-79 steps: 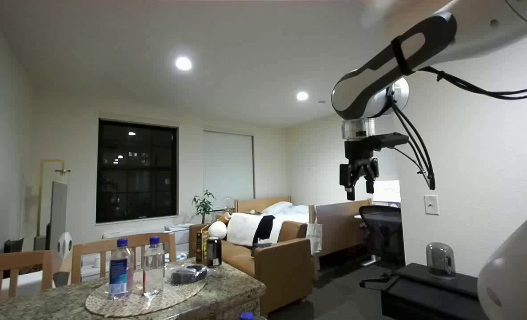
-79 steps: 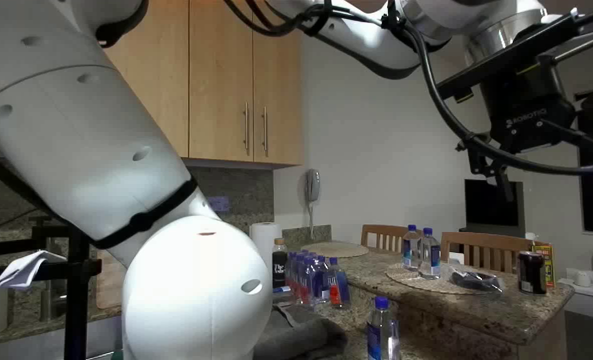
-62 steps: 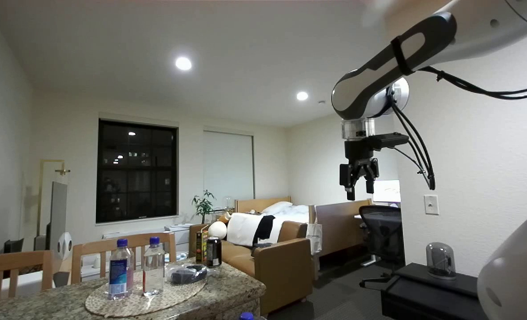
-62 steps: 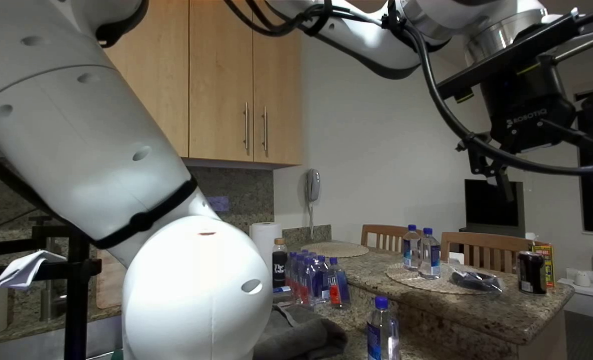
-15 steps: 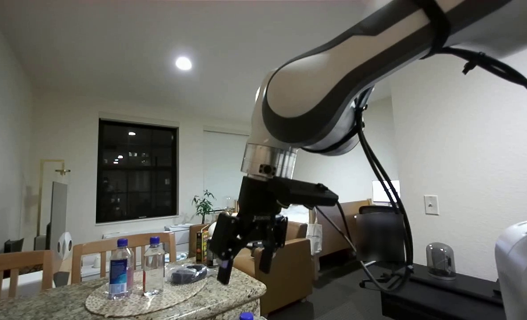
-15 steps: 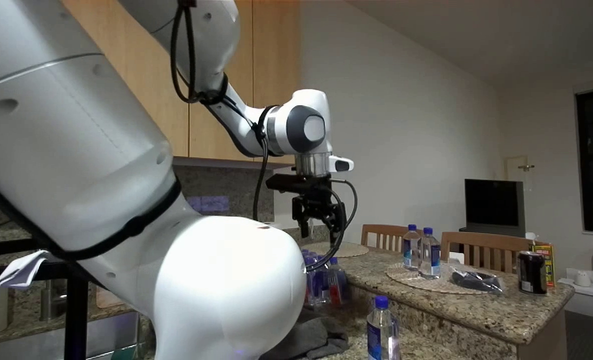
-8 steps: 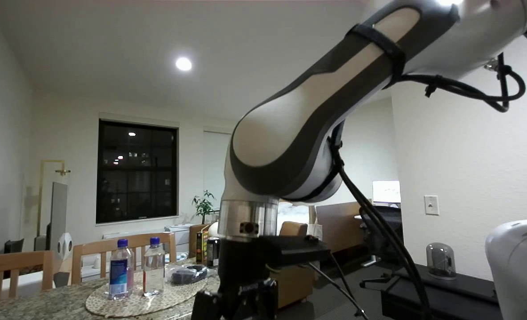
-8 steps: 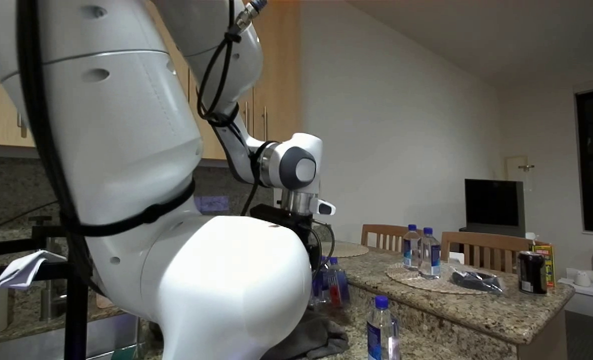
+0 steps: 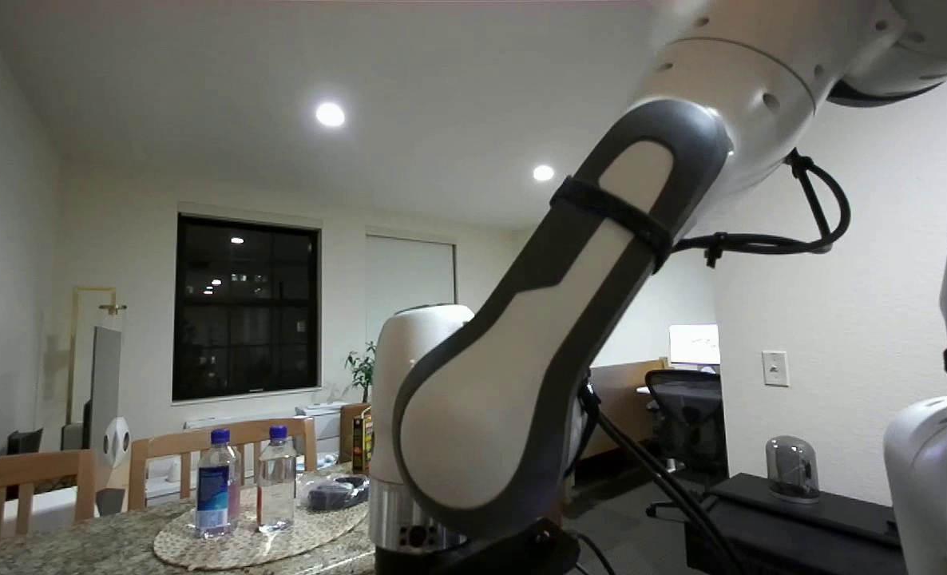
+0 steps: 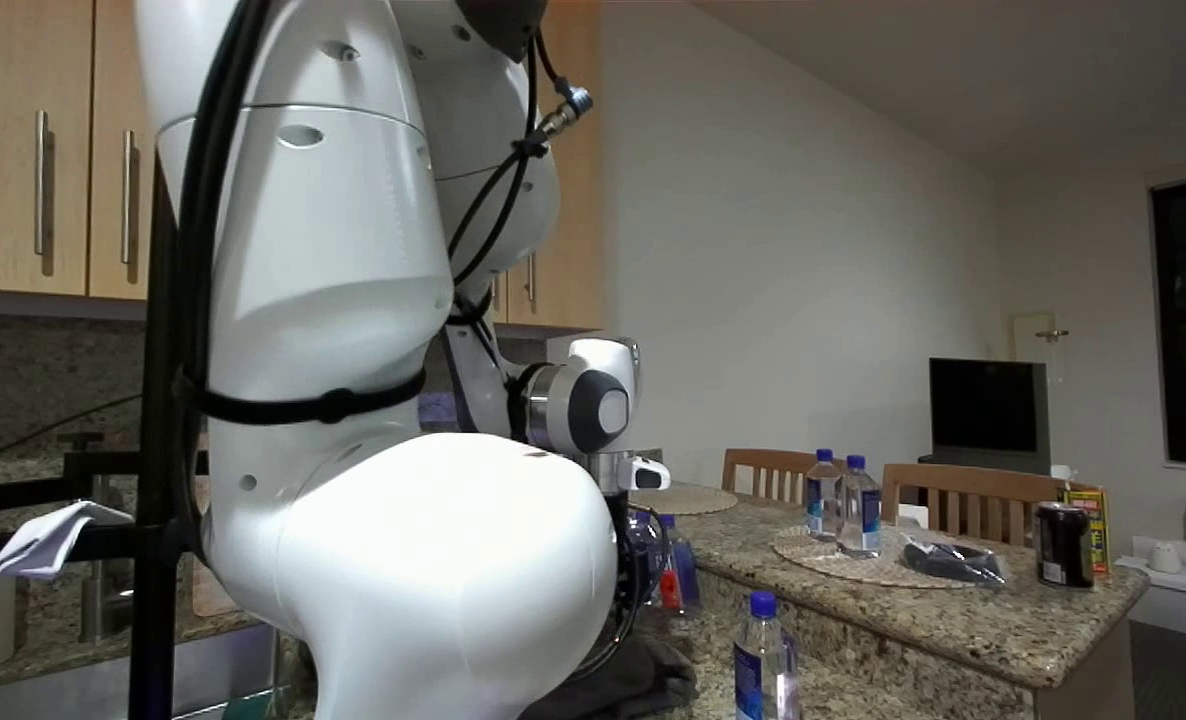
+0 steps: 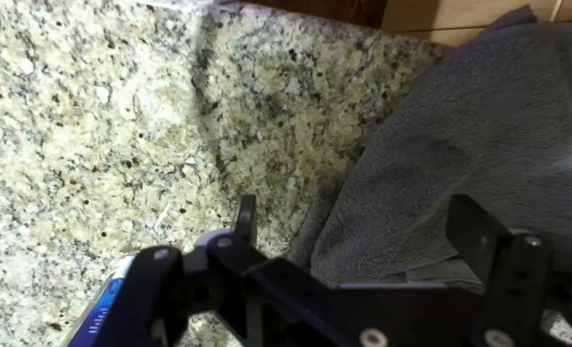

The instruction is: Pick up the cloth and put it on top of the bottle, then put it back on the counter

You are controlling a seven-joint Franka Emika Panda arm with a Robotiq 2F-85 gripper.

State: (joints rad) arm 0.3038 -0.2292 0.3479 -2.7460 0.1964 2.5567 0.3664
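Note:
A grey cloth (image 11: 498, 125) lies crumpled on the speckled stone counter (image 11: 122, 120) in the wrist view. Its edge also shows in an exterior view (image 10: 653, 685), partly behind the arm. My gripper (image 11: 356, 214) is open and empty above the cloth's edge, one finger over bare stone and the other over the cloth. I cannot tell whether the fingertips touch anything. An upright bottle (image 10: 765, 665) with a blue cap stands on the counter to the cloth's right in an exterior view. A blue-labelled bottle (image 11: 100, 308) shows beside the gripper in the wrist view.
Several bottles (image 10: 678, 570) stand close behind the gripper. A raised counter (image 10: 953, 620) holds two bottles on a woven mat (image 10: 823, 562), a bagged dark item (image 10: 953, 560) and a black can (image 10: 1063, 545). The counter's edge (image 11: 315, 24) runs along the wrist view's top.
The arm has swung from high beside the raised counter and come down over the cloth. In the last half second the gripper has gone lower. Cloth and bottles look unmoved.

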